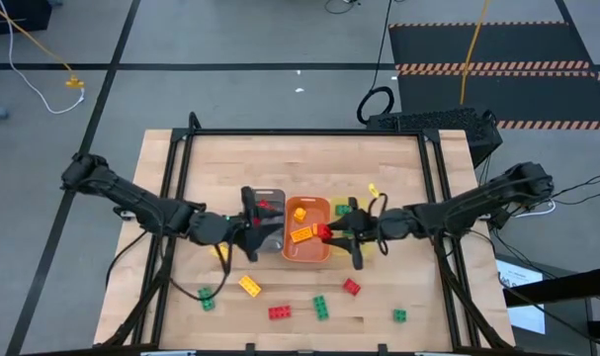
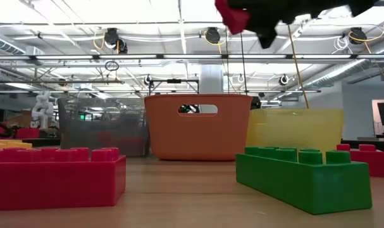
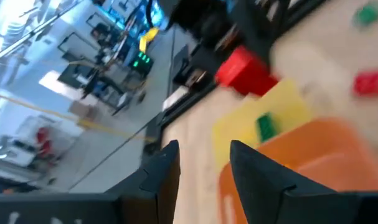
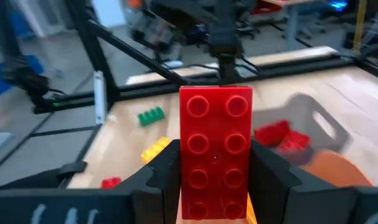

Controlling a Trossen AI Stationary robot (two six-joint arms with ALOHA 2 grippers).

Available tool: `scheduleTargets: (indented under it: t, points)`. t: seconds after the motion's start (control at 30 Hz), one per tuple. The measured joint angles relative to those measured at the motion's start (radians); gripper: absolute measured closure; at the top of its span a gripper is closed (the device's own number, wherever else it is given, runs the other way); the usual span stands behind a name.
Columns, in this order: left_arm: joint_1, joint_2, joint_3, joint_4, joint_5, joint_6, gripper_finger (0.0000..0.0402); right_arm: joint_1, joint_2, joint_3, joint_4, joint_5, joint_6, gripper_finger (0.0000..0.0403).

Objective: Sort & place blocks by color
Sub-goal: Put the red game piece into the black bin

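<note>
My right gripper (image 1: 331, 234) is shut on a red block (image 4: 215, 149) over the right rim of the orange tray (image 1: 306, 247). That tray holds orange and yellow blocks (image 1: 300, 234). The grey tray (image 1: 268, 198) holds red blocks (image 1: 263, 206). The yellow tray (image 3: 263, 106) holds a green block (image 3: 265, 126) and is mostly hidden under the right arm in the high view. My left gripper (image 3: 204, 165) is open and empty, between the grey and orange trays. Loose red, green and yellow blocks lie flat on the table's near part. My right gripper pinches the red two-by-four block (image 4: 215, 180) between its two fingers (image 4: 167, 177), one on each long side at the end nearest the wrist. The fingers reach in from the table's right. The block is lifted clear, well above the tray rims (image 2: 233, 16).
Loose blocks sit on the near table: green (image 1: 207, 297), yellow (image 1: 249, 286), red (image 1: 280, 312), green (image 1: 321, 307), red (image 1: 351, 287), green (image 1: 399, 315). Black frame rails (image 1: 181, 168) run along the table's left, right and far sides. Both grippers are close together over the trays.
</note>
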Motion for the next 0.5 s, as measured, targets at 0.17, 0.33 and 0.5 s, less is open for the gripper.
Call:
scheduleTargets:
  t: [0.17,0.33,0.5]
  points:
    - [0.039,0.017,0.001,0.010,-0.010,0.111,0.0217,-0.088,0.071,0.000,0.133,-0.113,-0.010,0.0279]
    - [0.057,0.060,0.001,0.034,-0.010,0.148,0.0135,-0.159,0.125,0.000,0.223,-0.219,-0.010,0.0279]
    - [0.059,0.116,0.000,0.114,-0.007,0.156,0.0063,-0.198,0.173,0.032,0.246,-0.289,-0.008,0.0279]
